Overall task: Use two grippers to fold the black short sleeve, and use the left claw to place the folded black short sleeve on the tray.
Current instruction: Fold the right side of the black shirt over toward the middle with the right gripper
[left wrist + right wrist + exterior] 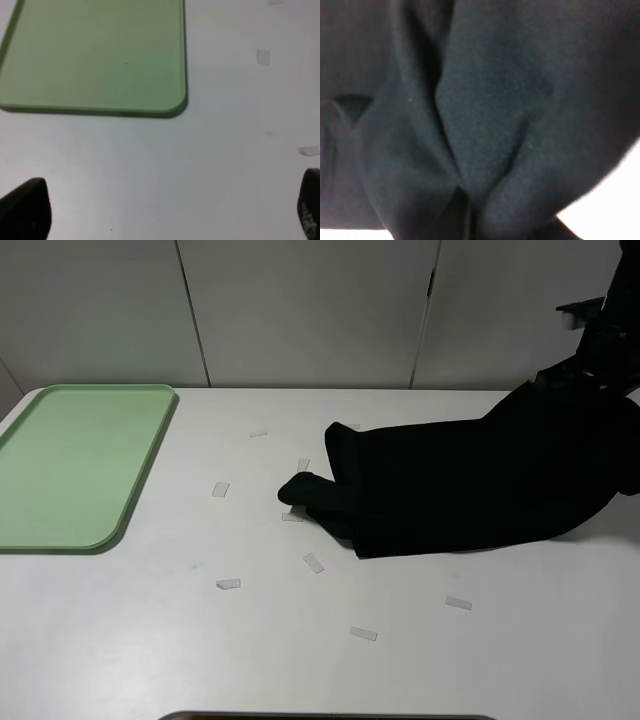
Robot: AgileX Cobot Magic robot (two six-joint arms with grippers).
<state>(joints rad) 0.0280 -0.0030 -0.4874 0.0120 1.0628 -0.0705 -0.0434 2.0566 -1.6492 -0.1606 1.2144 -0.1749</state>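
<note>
tray point(80, 465) at 9 o'clock on table point(300, 650), edge cut off; left tool point(167, 212) spread, empty, only tips visible; black short sleeve point(470, 480) bunched at 3 o'clock, right side cropped; right tool point(465, 217) pinching it, mostly buried in cloth

Right arm point(605, 335), upper right of the frame: black, blocky jointed segments. Left gripper point(167, 212): two matte black, rounded fingertips point(25, 212).

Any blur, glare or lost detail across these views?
Exterior high: evenly lit, but the black shirt is a featureless dark mass. Left wrist: soft focus, tray rim and gripper fingertips blurred. Right wrist: shirt fills the frame, blurred, one corner blown white.
</note>
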